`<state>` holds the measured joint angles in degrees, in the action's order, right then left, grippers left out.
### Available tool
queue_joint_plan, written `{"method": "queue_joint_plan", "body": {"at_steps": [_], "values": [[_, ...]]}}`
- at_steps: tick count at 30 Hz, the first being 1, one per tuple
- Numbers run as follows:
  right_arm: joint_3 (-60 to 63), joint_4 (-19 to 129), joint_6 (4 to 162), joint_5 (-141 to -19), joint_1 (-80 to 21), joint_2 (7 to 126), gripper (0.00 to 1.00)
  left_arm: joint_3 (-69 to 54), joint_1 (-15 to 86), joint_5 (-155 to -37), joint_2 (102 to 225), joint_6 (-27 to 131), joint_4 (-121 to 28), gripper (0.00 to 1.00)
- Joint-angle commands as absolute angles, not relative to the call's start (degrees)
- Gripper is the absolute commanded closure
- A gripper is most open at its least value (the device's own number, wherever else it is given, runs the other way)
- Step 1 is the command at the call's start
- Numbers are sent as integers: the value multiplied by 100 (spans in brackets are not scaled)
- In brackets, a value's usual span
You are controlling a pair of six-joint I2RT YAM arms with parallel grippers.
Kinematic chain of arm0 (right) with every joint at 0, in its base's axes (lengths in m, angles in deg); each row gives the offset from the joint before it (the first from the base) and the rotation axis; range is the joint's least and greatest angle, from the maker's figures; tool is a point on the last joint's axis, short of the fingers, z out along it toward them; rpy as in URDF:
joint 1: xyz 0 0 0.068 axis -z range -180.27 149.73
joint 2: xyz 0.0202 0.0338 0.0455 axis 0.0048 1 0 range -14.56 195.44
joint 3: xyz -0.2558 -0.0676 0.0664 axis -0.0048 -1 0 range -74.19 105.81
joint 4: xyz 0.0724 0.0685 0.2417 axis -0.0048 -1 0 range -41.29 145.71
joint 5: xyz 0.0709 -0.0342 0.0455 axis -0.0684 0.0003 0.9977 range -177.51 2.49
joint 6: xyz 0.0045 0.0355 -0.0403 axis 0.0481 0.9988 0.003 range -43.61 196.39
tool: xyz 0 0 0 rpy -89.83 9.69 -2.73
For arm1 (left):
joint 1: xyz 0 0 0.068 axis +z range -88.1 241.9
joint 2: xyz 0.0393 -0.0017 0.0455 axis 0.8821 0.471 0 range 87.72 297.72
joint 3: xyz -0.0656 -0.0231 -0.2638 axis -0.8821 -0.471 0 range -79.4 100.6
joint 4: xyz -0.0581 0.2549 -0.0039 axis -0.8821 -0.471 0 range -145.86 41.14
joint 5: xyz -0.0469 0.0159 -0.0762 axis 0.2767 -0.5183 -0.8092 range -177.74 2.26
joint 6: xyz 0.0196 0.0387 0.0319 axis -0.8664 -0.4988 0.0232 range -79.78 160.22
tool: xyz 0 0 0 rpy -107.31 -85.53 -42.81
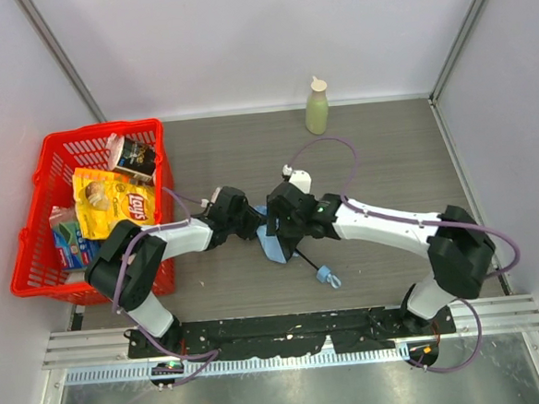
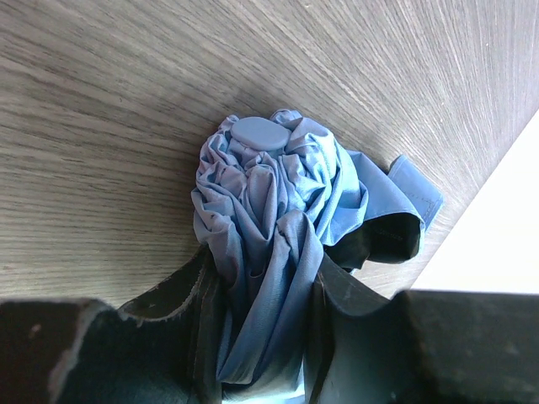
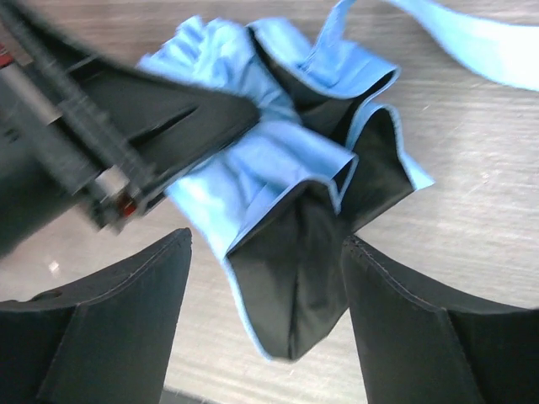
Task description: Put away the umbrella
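Nearest the arm bases, the small light-blue handle (image 1: 327, 276) of the umbrella (image 1: 273, 248) lay on the wood-grain surface (image 1: 387, 157). Its thin black shaft ran back and left to the bunched sky-blue fabric at the middle. The left fingers (image 2: 181, 295) were clamped on that crumpled bundle, one on each side. The right fingers (image 3: 126, 311) stood wide apart, with a loose fold of canopy lying between them. At the left, a red basket (image 1: 32, 246) held a yellow chip bag (image 1: 112, 202) and other packets. At the far edge a pale green bottle (image 1: 316, 106) stood upright, well apart from the umbrella.
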<state>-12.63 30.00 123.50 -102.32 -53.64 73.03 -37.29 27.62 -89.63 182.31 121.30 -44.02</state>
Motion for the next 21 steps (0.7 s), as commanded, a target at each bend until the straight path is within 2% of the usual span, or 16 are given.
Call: {"method": "queue_joint_plan", "body": {"at_steps": [1, 5, 9, 12, 15, 18, 21], "values": [[-802, 2584, 12184, -11361, -5336, 7789, 26, -4160, 2771, -8326, 18493, 11845, -6187, 100], [-1002, 2311, 12165, -11563, -5327, 8018, 34, -4151, 2780, -8343, 18493, 11836, -6178, 100], [-1774, 2152, 12490, -11520, -5625, 7247, 34, -4142, 2771, -8335, 18484, 11801, -6170, 100], [-2355, 2266, 12517, -10994, -5687, 6439, 35, -4143, 2780, -8369, 18519, 11792, -6099, 100], [-2760, 2311, 12403, -10842, -5670, 6173, 35, -4107, 2780, -8405, 18519, 11774, -6126, 100], [-2568, 2091, 11983, -11035, -5626, 6103, 35, -4142, 2780, -8370, 18458, 11774, -6126, 100], [-2139, 2424, 11674, -10529, -5408, 6076, 33, -4221, 2780, -8387, 18423, 11792, -6082, 100]]}}
